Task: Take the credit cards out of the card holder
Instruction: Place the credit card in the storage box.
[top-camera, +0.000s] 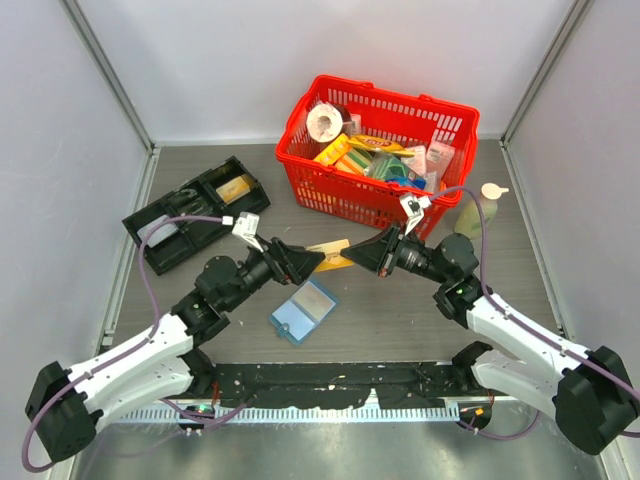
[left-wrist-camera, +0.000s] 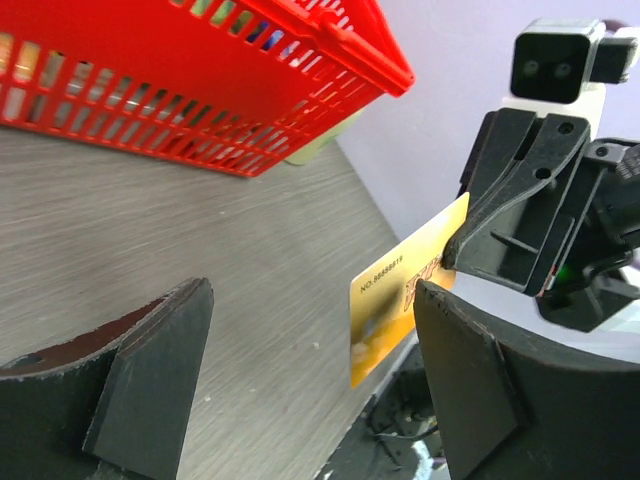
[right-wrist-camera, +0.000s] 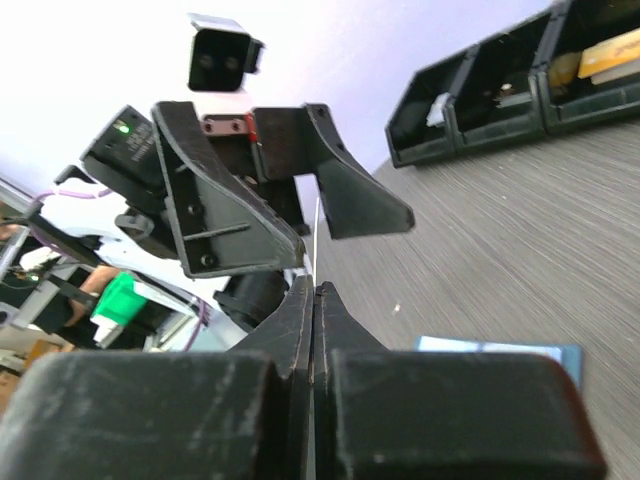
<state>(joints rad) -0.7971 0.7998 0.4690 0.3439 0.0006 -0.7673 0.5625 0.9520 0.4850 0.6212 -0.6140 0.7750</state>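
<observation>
Orange card (top-camera: 335, 251) held aloft, its 3 o'clock end pinched by the right gripper (top-camera: 362, 255). Left gripper (top-camera: 316, 259) spread around it, not clamped. Thin, stiff, slick: grip the flat faces. Blue card holder (top-camera: 303, 311) lies at 6 o'clock.

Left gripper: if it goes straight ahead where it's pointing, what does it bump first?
Probably the orange card, pinched in the right gripper facing it. The left gripper is open, so the card may slide between its jaws; depth is unclear.

Right end of orange card (top-camera: 331, 254) hidden inside right tool (top-camera: 356, 258), its print blurred, wallet (top-camera: 303, 311) pockets too small to read
</observation>
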